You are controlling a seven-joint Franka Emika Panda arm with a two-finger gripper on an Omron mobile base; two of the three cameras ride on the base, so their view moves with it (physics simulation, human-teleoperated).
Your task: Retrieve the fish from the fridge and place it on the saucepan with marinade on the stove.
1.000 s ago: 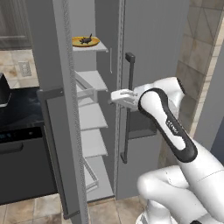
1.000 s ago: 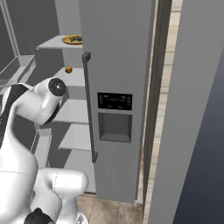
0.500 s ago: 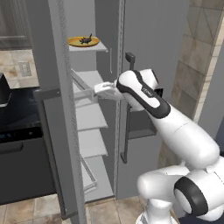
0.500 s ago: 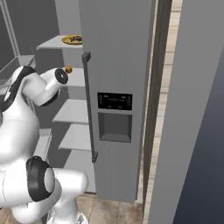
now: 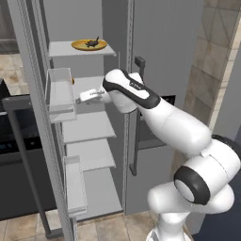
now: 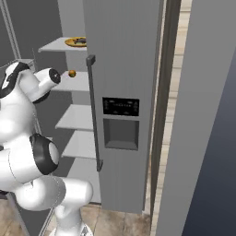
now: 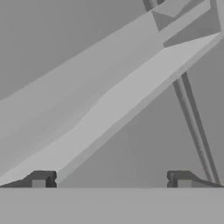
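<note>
Grey fridge (image 5: 160,42): I am seeing its left door swung open, with the white shelves inside exposed to the arm.
Fish: I am reading the dark shape (image 5: 94,43) on the yellow plate (image 5: 80,45) as the fish; it is sitting on the top shelf (image 5: 63,50), and from the right base view it is showing as a dark lump (image 6: 81,41) on that same plate.
Jaws: the gripper (image 5: 86,96) is in front of the shelves, by the upper bin of the open left door, and I am seeing its fingers (image 7: 41,178) standing wide apart with nothing between them.
Key relation: the fish is lying above the jaws, one shelf up and deeper in; I am judging that the hand needs to be backing off from the door, then rising and reaching in.
Long axis: the fish is looking too small for me to be telling which way it runs.
Nearby: a small orange ball (image 6: 72,73) is resting on the second shelf, near the wrist.
Hand view: I am looking along a pale shelf edge (image 7: 118,105), slanted across the frame.
</note>
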